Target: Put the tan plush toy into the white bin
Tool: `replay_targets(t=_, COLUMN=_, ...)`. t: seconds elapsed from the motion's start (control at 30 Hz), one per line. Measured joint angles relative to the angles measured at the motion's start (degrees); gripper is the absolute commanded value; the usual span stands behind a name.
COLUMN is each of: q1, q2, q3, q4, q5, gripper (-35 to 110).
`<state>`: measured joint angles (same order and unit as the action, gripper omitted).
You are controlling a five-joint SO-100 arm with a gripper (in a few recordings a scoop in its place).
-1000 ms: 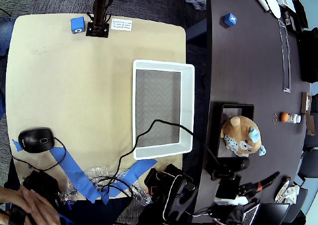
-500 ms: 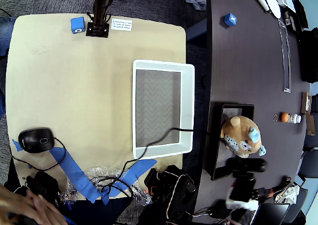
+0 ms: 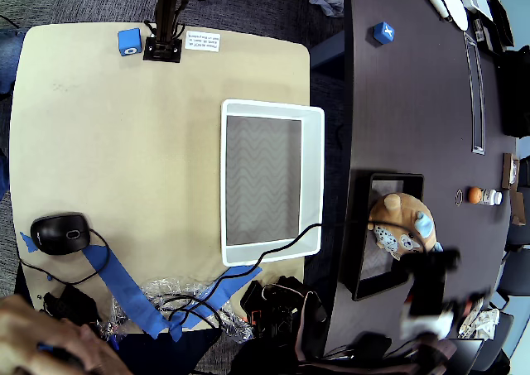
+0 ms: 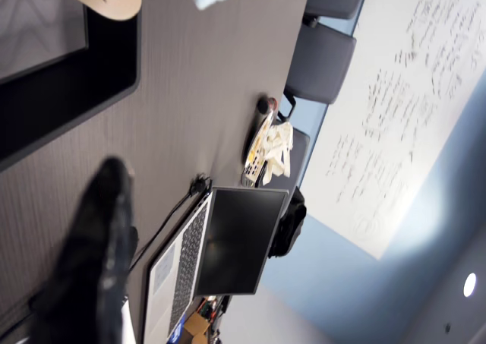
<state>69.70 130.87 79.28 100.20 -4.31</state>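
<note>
**Bear not yet grasped, bin empty**

Nothing is done yet: the tan plush toy (image 3: 401, 227) sits in the black tray (image 3: 362, 251) on the dark table (image 3: 397, 102), and the white bin (image 3: 313, 176) holds nothing. Your gripper (image 3: 429, 280) hangs just beside the toy, too blurred to tell how far it is open. Mind the black cable (image 3: 273, 247) draped over the bin's near rim.

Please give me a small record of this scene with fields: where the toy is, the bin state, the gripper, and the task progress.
toy: tan plush toy lies in the black tray on the dark table
bin: white bin on the tan table, nothing inside
gripper: blurred gripper below the toy in the overhead view; open or shut cannot be told
progress: toy not yet in bin
</note>
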Motion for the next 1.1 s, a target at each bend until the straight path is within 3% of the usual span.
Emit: replay_targets(t=1.1, q1=-1.1, q2=-38.2, q3=-18.3, q4=0.0, q5=3.3, gripper=77)
